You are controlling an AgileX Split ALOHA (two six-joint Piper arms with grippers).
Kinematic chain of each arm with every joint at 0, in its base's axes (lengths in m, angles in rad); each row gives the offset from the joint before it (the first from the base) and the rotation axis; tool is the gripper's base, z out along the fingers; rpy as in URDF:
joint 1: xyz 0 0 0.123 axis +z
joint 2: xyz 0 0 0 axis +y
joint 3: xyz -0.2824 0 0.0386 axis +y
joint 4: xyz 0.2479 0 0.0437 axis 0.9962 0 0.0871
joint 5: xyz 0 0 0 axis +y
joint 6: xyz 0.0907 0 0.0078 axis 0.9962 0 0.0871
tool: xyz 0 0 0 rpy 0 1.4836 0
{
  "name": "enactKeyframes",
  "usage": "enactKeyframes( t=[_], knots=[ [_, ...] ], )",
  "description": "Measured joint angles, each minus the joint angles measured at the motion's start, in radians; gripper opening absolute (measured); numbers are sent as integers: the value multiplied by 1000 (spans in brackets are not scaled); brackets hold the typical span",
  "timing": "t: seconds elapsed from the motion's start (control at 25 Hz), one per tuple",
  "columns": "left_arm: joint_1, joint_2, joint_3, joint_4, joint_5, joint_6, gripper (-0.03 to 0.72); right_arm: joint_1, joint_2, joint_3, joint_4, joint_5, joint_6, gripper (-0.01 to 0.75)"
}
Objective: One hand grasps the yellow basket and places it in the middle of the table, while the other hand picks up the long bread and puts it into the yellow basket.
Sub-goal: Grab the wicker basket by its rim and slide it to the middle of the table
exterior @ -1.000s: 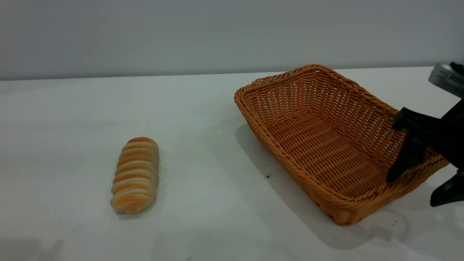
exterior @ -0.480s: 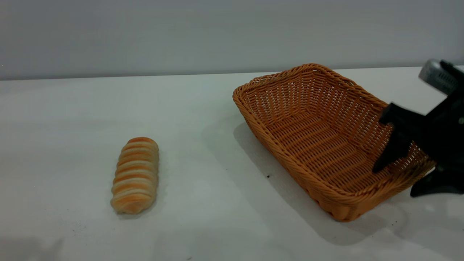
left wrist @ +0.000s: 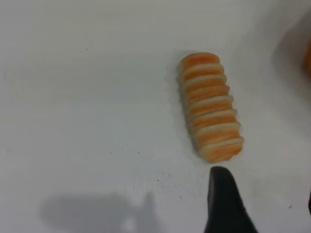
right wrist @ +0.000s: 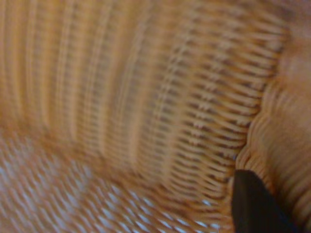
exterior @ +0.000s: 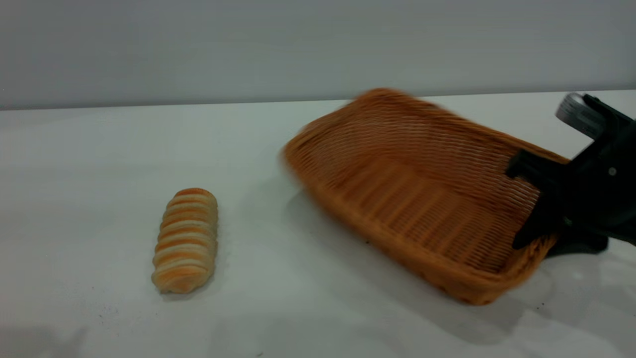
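The yellow basket (exterior: 407, 189) is at the right of the table, blurred with motion, its left end raised a little off the tabletop. My right gripper (exterior: 549, 241) is shut on the basket's right end wall, with one finger inside and one outside. In the right wrist view the basket's weave (right wrist: 146, 111) fills the picture, with one finger (right wrist: 252, 204) against it. The long bread (exterior: 186, 239) lies on the table at the left. My left gripper (left wrist: 266, 206) is open high above the table, well clear of the bread (left wrist: 210, 107), not touching it; it is out of the exterior view.
The white table (exterior: 99, 159) runs back to a grey wall. Bare tabletop lies between the bread and the basket. A sliver of the basket (left wrist: 308, 58) shows at the edge of the left wrist view.
The right gripper has carried the basket leftward, toward the middle of the table; its left end has swung out to the left. The bread has not moved.
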Motion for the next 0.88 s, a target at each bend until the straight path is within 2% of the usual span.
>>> enactKeyframes(
  t=[0.08, 0.4, 0.64, 0.88],
  knots=[
    [0, 0, 0, 0, 0, 0, 472, 0, 3, -18, -31, 26, -32, 51],
    [0, 0, 0, 0, 0, 0, 472, 24, 8, -136, -51, 174, -76, 48],
    [0, 0, 0, 0, 2, 0, 472, 103, 54, -198, -129, 194, -96, 48],
    [0, 0, 0, 0, 8, 0, 472, 119, 78, -214, -163, 143, -128, 83]
  ],
)
